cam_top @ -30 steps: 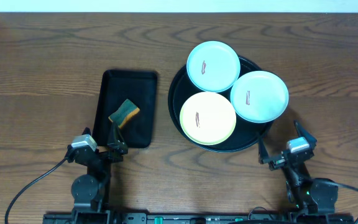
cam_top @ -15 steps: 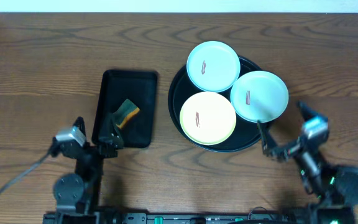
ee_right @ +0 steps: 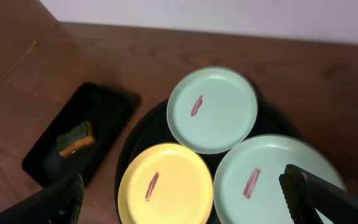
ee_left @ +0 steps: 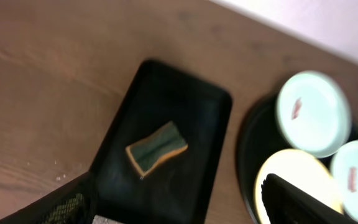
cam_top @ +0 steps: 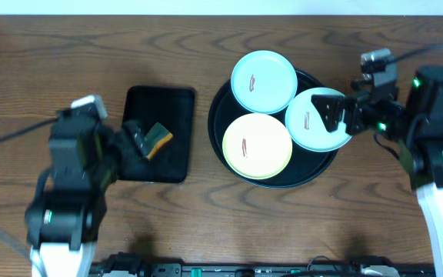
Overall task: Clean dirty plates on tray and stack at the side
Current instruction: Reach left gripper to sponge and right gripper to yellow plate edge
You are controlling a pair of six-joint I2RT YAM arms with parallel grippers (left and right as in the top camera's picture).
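The round black tray (cam_top: 220, 150) sits on the wooden counter (cam_top: 68, 61), right of centre, and carries all three plates. One mint plate (cam_top: 264, 81) lies at the tray's far side, its edge reaching past the rim. A second mint plate (cam_top: 310, 123) lies at the right side and also overhangs the rim. The yellow plate (cam_top: 257, 146) lies at the near side. The three crowd close together, their edges meeting or nearly so, and each bears a short reddish-brown smear near its middle.

The right pincer (cam_top: 337, 117) hangs over the right part of the second mint plate, seen from overhead. Its jaws are spread wide and have hold of nothing. In the right wrist view that plate lies lowest in the frame, between the two spread fingers, with the yellow plate to its left and the other mint plate beyond. The pincer stands high above the plate.

The left pincer (cam_top: 134, 140) is well apart from the plates, over the rectangular black tray (cam_top: 168, 104) to the left of the round one. Its jaws are likewise wide apart and empty. A green and yellow sponge (cam_top: 158, 138) lies in that tray, just beside the pincer's tips on the side toward the plates.
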